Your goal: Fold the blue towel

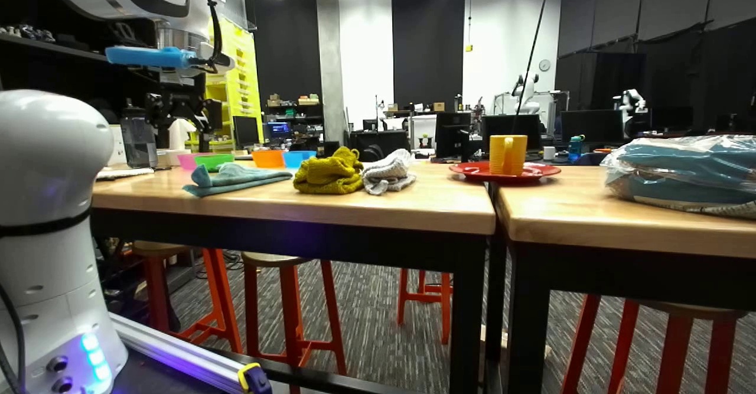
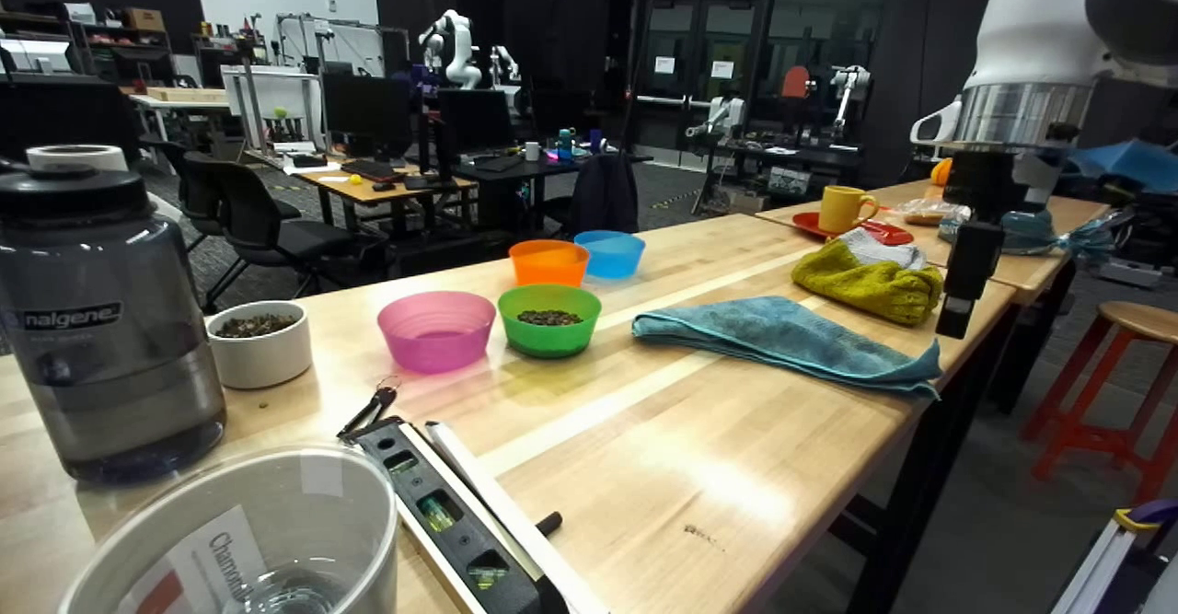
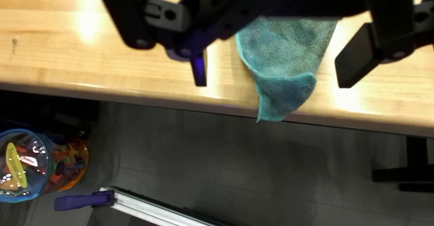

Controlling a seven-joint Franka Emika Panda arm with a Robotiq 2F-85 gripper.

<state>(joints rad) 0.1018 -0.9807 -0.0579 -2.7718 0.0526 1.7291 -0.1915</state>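
Observation:
The blue towel (image 2: 782, 333) lies folded over in a narrow, pointed shape on the wooden table, and it shows in both exterior views. One end of it reaches the table's edge; there, in the wrist view, the towel (image 3: 281, 55) has a turned-up flap and a corner poking past the edge. My gripper (image 3: 274, 80) is spread wide, its two fingertips on either side of that end with nothing gripped. In an exterior view the gripper (image 1: 183, 137) hangs above the tabletop, apart from the cloth. The gripper's body hides the towel's farther part in the wrist view.
Beside the towel sit a yellow-green rag (image 1: 331, 172) and a whitish cloth (image 1: 390, 172). A green bowl (image 2: 550, 319), a pink bowl (image 2: 435, 330) and a spirit level (image 2: 442, 513) share the table. Farther along is a red plate (image 2: 888, 232) bearing a yellow mug (image 2: 842, 209).

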